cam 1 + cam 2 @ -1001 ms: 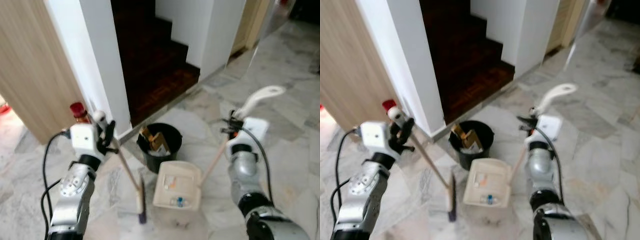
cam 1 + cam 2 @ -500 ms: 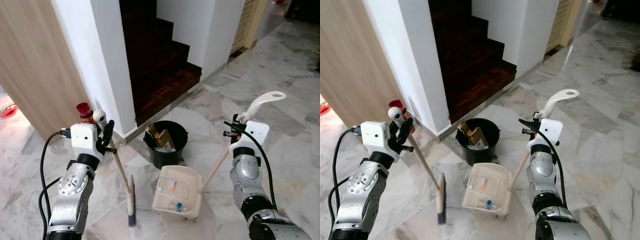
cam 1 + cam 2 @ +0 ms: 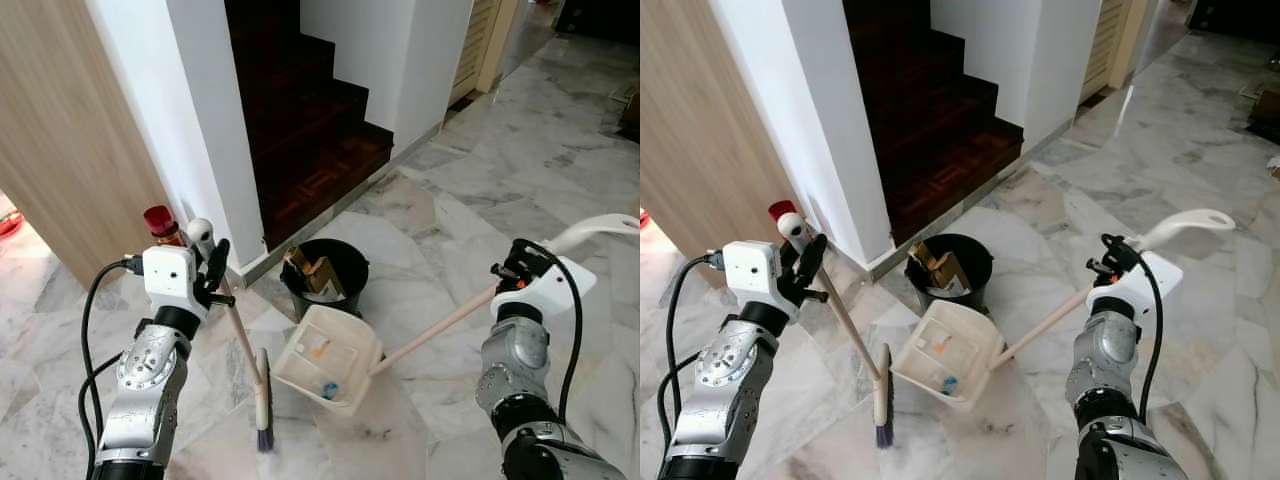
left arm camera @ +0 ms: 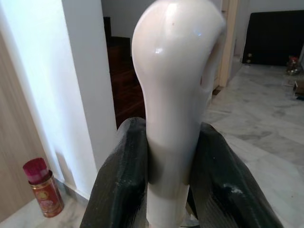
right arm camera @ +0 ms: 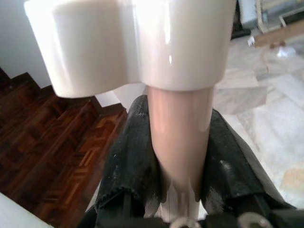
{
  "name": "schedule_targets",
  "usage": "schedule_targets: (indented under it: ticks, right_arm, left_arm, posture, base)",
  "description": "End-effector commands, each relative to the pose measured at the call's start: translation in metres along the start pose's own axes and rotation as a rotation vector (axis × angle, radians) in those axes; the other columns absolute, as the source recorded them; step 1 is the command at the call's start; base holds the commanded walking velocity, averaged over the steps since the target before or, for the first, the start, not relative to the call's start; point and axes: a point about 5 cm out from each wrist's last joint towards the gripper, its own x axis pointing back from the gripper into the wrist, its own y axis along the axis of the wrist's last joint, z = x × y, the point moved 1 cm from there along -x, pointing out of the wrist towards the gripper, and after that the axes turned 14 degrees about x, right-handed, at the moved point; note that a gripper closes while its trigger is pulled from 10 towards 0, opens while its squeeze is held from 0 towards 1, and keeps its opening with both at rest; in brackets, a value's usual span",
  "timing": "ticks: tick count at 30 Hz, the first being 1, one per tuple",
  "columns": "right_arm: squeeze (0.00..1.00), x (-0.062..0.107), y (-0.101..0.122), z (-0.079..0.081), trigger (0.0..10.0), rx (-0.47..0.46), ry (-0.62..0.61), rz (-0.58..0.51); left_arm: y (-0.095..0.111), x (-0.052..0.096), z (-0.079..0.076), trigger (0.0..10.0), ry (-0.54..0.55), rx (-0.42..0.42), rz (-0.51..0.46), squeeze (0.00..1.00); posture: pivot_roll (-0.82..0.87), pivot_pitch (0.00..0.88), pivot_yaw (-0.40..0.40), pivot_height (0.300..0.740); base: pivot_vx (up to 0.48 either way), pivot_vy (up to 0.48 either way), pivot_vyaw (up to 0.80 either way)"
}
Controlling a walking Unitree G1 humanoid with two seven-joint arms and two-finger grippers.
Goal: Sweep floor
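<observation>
The left hand (image 3: 212, 275) has its two black fingers (image 4: 124, 175) pressed against the pale top of the broom (image 3: 243, 350) handle, pinching it; the broom leans with its head down on the marble floor (image 3: 450, 210), just left of the dustpan. The right hand (image 3: 510, 272) is clamped on the long handle of the dustpan (image 3: 325, 358), its fingers (image 5: 130, 161) closed around the shaft just below the curved white grip. The pan is tipped up, its far edge raised toward the black bin (image 3: 322, 285), which stands touching or just behind it near the foot of the stairs (image 3: 300, 130). A few small bits, one orange and one blue, lie inside the pan.

The step in hand looks like emptying the pan into the bin. To do it well, the pan's lip should come over the bin's rim before the tilt steepens, otherwise the bits could slide out onto the floor beside the bin. The bin already holds cardboard-like scraps that stick up, so the pour should go to the open side. The broom is best kept steady and clear of the pan.

The floor is glossy grey-veined marble, likely slippery for light scraps. A white wall corner and a wood panel stand to the left, with a red-capped can (image 3: 163, 226) at their base
</observation>
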Motion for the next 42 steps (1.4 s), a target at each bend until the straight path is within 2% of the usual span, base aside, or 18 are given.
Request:
schedule_targets:
  ticks: [1, 11, 15, 20, 32, 36, 39, 42]
  right_arm:
    - [0.00, -0.010, 0.021, 0.000, 10.0, -0.060, -0.020, -0.082]
    - [0.00, -0.007, 0.019, -0.007, 10.0, -0.062, -0.014, -0.088]
    - [0.00, -0.010, 0.027, -0.004, 10.0, -0.077, -0.011, -0.117]
    - [0.00, -0.017, 0.046, 0.006, 10.0, -0.107, 0.013, -0.185]
    - [0.00, -0.022, 0.071, 0.027, 10.0, -0.126, 0.064, -0.276]
    - [0.00, -0.023, 0.081, 0.036, 10.0, -0.109, 0.091, -0.318]
    - [0.00, -0.022, 0.093, 0.053, 10.0, -0.081, 0.157, -0.364]
    - [0.00, -0.021, 0.096, 0.059, 10.0, -0.062, 0.184, -0.380]
  left_arm:
    - [0.010, -0.004, 0.001, 10.0, -0.012, -0.017, -0.044, 0.00]
    - [0.009, -0.005, -0.001, 10.0, -0.019, -0.018, -0.042, 0.00]
    - [0.010, -0.005, -0.001, 10.0, -0.018, -0.020, -0.044, 0.00]
    - [0.009, -0.005, -0.002, 10.0, -0.019, -0.019, -0.050, 0.00]
    - [0.006, -0.009, -0.007, 10.0, -0.031, -0.023, -0.050, 0.00]
    - [0.005, -0.010, -0.010, 10.0, -0.036, -0.024, -0.047, 0.00]
    - [0.003, -0.012, -0.011, 10.0, -0.036, -0.025, -0.047, 0.00]
    - [0.003, -0.012, -0.012, 10.0, -0.035, -0.024, -0.047, 0.00]
  posture:
    - [0.09, 0.048, 0.043, 0.740]
    - [0.09, 0.048, 0.044, 0.740]
    - [0.09, 0.046, 0.043, 0.740]
    - [0.09, 0.040, 0.037, 0.740]
    - [0.08, 0.028, 0.031, 0.740]
    - [0.08, 0.016, 0.030, 0.740]
    - [0.08, 0.012, 0.027, 0.740]
    - [0.08, 0.011, 0.026, 0.740]
  base:
    - [0.000, 0.000, 0.00]
    - [0.000, 0.000, 0.00]
    - [0.000, 0.000, 0.00]
    - [0.000, 0.000, 0.00]
    - [0.000, 0.000, 0.00]
    - [0.000, 0.000, 0.00]
    - [0.000, 0.000, 0.00]
    - [0.000, 0.000, 0.00]
